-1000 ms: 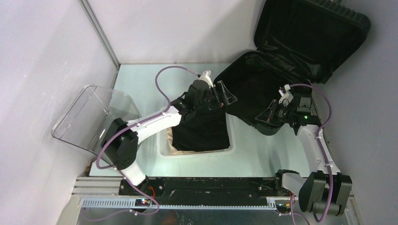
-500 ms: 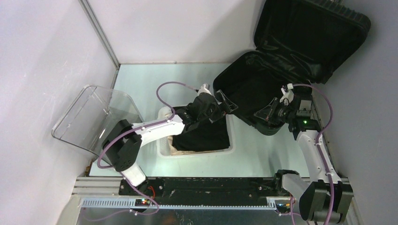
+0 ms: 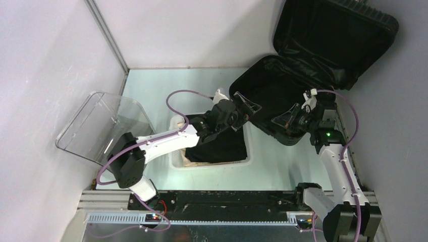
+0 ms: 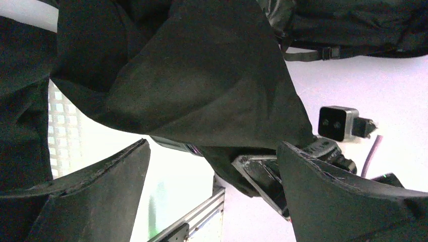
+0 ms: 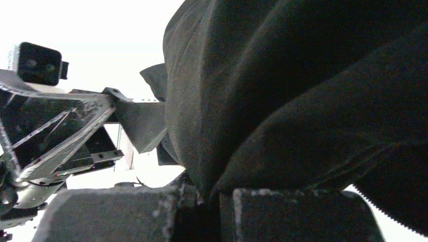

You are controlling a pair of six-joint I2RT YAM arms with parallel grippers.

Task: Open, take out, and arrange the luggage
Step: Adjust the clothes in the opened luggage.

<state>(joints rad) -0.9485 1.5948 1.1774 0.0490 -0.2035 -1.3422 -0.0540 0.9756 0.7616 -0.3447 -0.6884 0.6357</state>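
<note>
Luggage (image 3: pixel 323 45) open, behind right fingers (image 5: pixel 298 217) pinching garment (image 5: pixel 303 75)

- No text, label, brand, number or sign can be read in any of the views.

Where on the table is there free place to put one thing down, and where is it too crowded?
Bare: the far table strip between back wall, white basket and luggage; also the near-right patch between basket, right arm and base rail. Crowded: between basket and luggage, where left gripper and right gripper, pinching black cloth, are close together.
</note>
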